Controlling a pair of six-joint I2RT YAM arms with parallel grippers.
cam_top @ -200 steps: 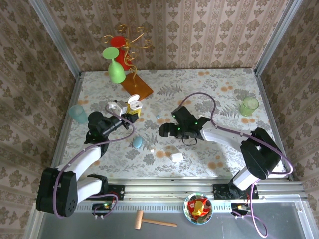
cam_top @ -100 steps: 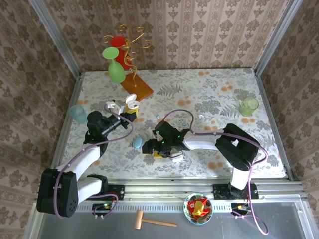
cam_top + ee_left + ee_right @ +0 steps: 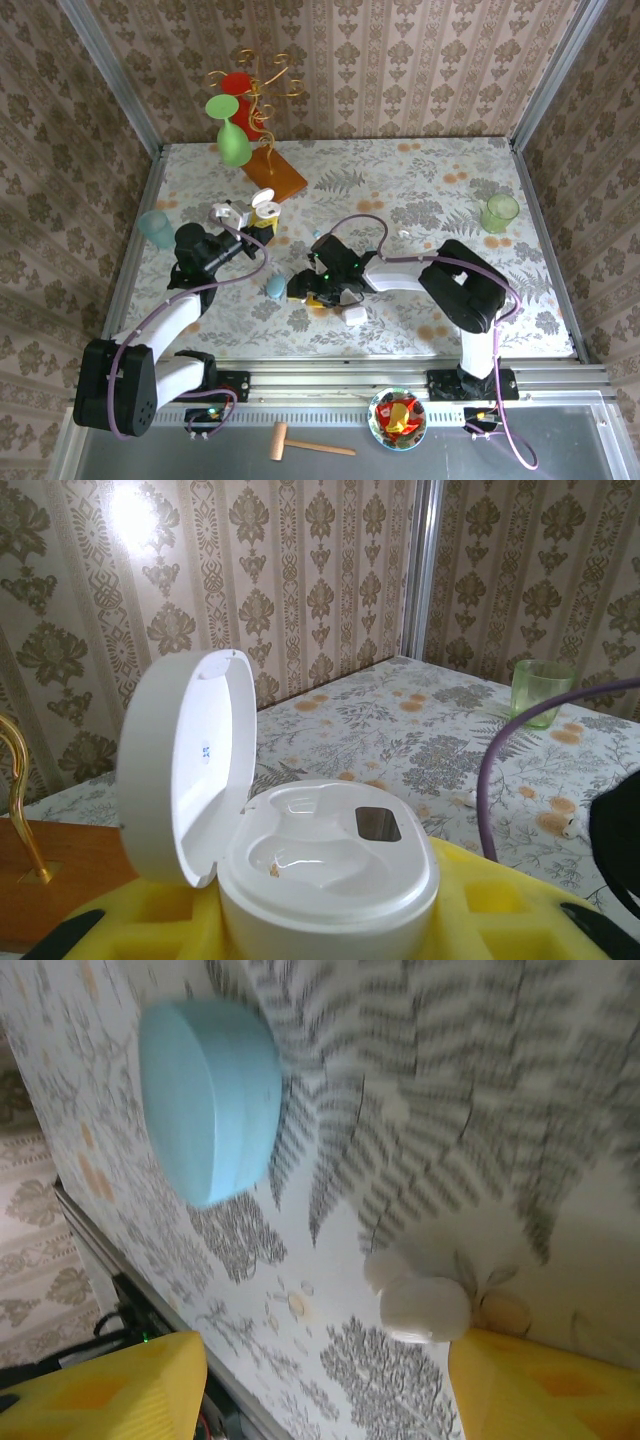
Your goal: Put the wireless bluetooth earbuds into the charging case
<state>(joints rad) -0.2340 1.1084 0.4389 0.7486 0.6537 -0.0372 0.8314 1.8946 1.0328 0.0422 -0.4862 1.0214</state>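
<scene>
Just beside the pale blue case (image 3: pixel 275 287), the right gripper (image 3: pixel 320 1375) stands open astride a white earbud (image 3: pixel 425 1307). Beyond that case, the left gripper (image 3: pixel 258 216) clamps the open-lidded charging case (image 3: pixel 330 870).

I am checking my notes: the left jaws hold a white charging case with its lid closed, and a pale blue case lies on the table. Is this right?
No: the lid of the white charging case stands open; the left wrist view shows it. The rest holds.
</scene>
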